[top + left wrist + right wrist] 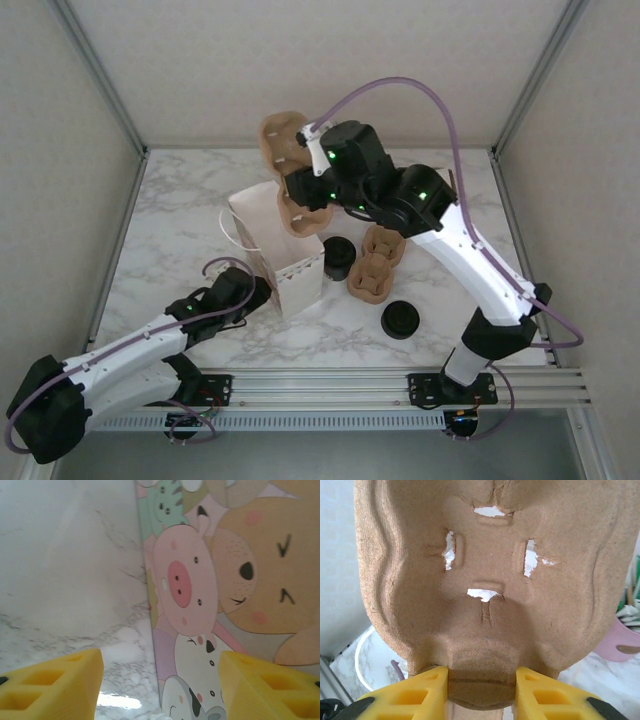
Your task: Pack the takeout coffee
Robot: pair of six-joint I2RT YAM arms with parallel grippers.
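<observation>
Brown pulp cup tray (490,580) is hanging, pinched by right gripper (481,672), over white paper bag (300,285), probably for loading. Left gripper (160,657) is gaping, empty, alongside.

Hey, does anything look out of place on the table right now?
Yes. The right hand holds an empty-looking cup tray tilted above the paper bag, while the takeout coffee stands loose on the table beside a second tray.

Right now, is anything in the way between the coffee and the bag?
On the table, nothing: the takeout coffee stands right beside the paper bag. But the right gripper holds a brown cup tray partly over the bag, so the way in from above looks blocked.
</observation>
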